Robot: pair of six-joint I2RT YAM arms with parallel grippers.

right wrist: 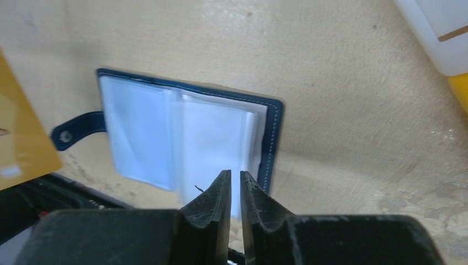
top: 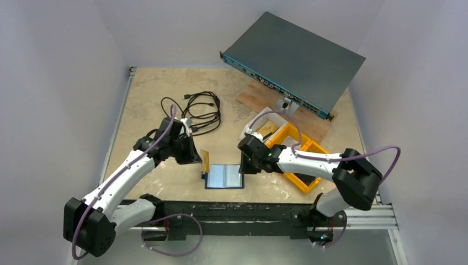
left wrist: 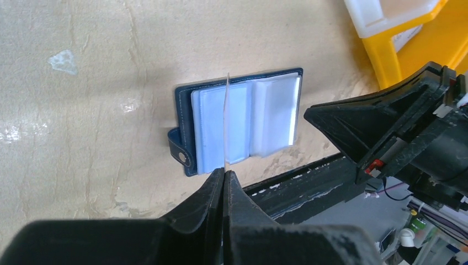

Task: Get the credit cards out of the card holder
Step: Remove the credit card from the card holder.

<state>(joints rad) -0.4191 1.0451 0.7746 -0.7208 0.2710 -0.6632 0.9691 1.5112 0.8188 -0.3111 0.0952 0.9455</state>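
Over on my left, my left claw (left wrist: pixel 225 175) is clamped tight on the top edge of one gold card (top: pixel 205 160). The card hangs upright and clear of its sleeve, beside the holder's left edge. I grip it by the rim, I'd say, so the flat face can't catch on the plastic.

Moving to the middle: the card holder (left wrist: pixel 259 118) lies open and flat on the table (top: pixel 154 105), near the front edge and between my two claws. Its snap tab (left wrist: pixel 180 149) points left and its clear sleeves are fanned up. I can't tell whether more cards sit inside them.

On the right, my right claw (right wrist: pixel 235 178) hangs over the holder's right-hand sleeves, jaws a narrow slit apart with nothing visibly between them. My guess is it's placed there to steady the holder. Beyond it are the yellow bins (top: pixel 287 139), well apart from the holder.
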